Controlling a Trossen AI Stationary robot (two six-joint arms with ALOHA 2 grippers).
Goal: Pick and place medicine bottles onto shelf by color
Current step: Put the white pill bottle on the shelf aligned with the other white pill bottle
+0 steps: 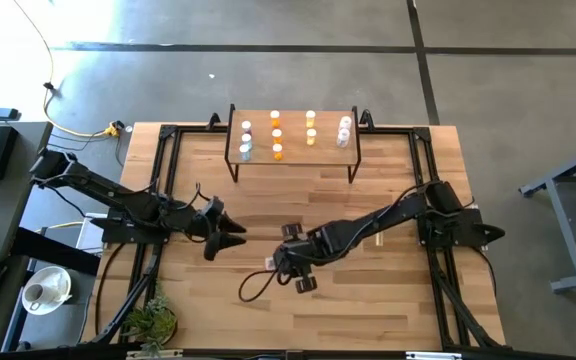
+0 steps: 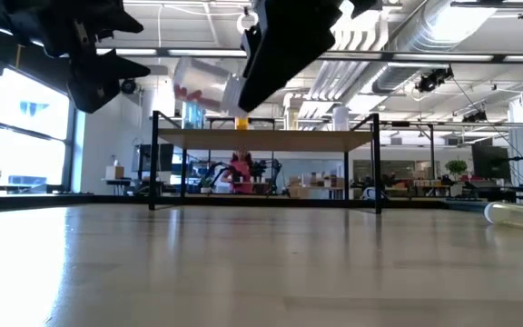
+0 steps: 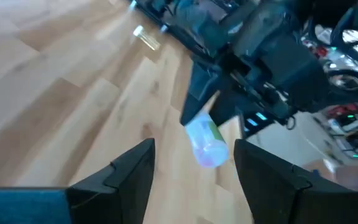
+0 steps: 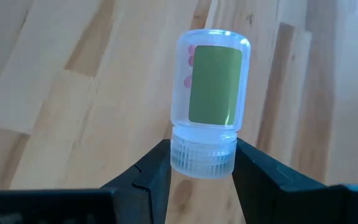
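Medicine bottles are what we count first: eleven stand on the shelf [image 1: 293, 140] in four short rows. From the shelf's left end we see three pale blue-grey bottles [image 1: 246, 139], three orange bottles [image 1: 276, 136], two yellow bottles [image 1: 311, 127] and three pinkish-white bottles [image 1: 345, 131].

One more, a clear bottle [image 4: 211, 99] with a green label and small pink marks, sits between the fingers of the right gripper [image 4: 202, 165]. Its jaws are clamped on the ribbed light cap, and the body sticks out beyond the fingertips, above the wooden table [image 1: 368, 300].

The left gripper [image 3: 194, 168] hangs nearby with its jaws apart and nothing between them. The held bottle lies just ahead of its open fingertips.

A last bottle, clear [image 2: 516, 214], lies on its side on the table, well away from both sets of jaws. That makes thirteen bottles, two grippers and one shelf.
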